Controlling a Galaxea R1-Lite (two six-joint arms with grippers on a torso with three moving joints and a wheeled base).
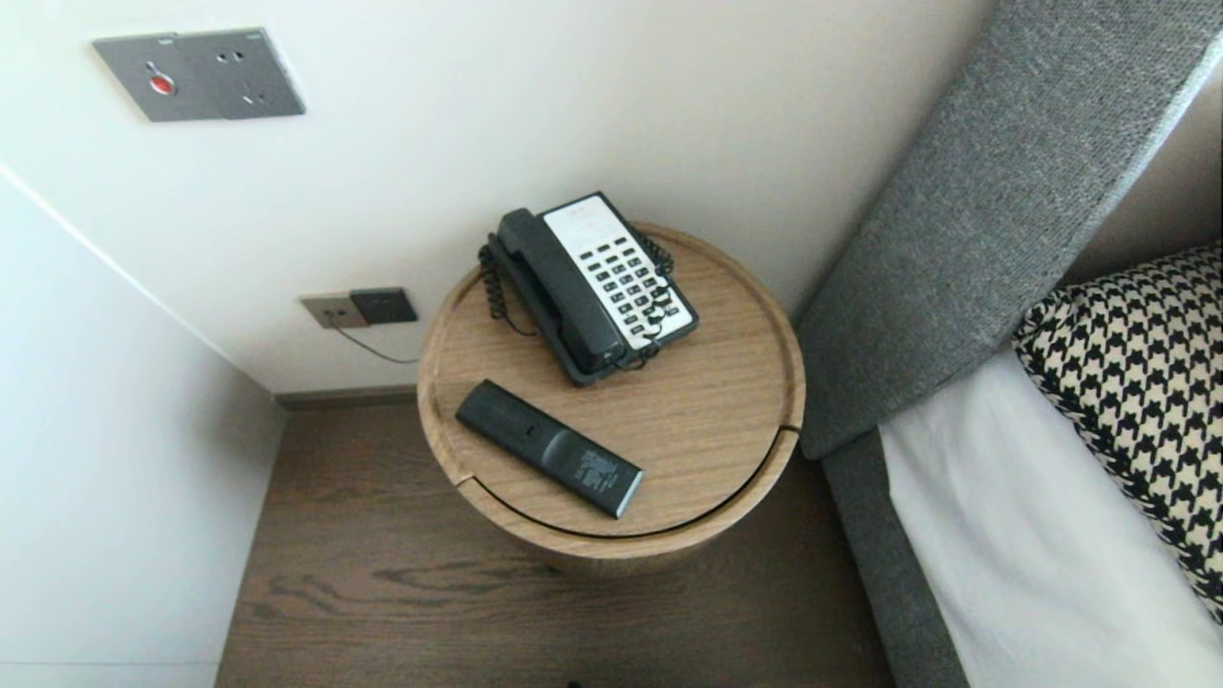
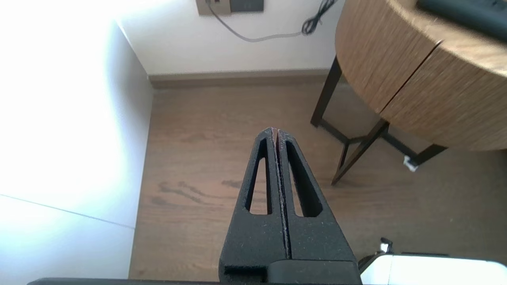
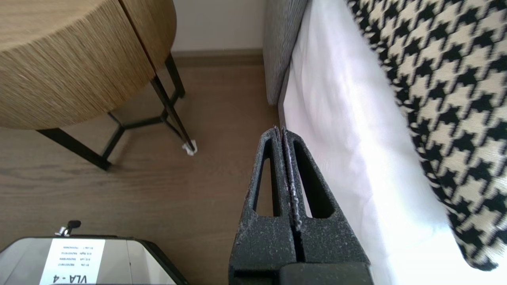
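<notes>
Neither arm shows in the head view. The left gripper (image 2: 277,130) has its fingers pressed flat together with nothing between them, and it hangs low over the wood floor (image 2: 222,166). It sits off to the left of the round wooden table (image 1: 745,401) and below the tabletop, clear of the black legs (image 2: 358,152). The right gripper (image 3: 280,128) is the same: fingers fully closed and empty. It hangs low over the floor in the gap between the table and the bed, just beside the white sheet (image 3: 340,130); contact with the sheet can't be told. The table stands against the wall (image 1: 573,96), with the grey headboard (image 1: 994,191) close on its right. A black remote (image 1: 547,447) lies diagonally on the front-left part of the top. A telephone (image 1: 592,282) sits at the back of the top, handset on its cradle and coiled cord at the side, apart from the remote. A houndstooth pillow (image 1: 1137,382) lies on the sheet by the headboard. There is a wall socket (image 1: 358,308) with a cable low on the left and a grey switch panel (image 1: 199,75) higher up. A corner of the robot base (image 3: 71,257) with a label shows in the right wrist view.
</notes>
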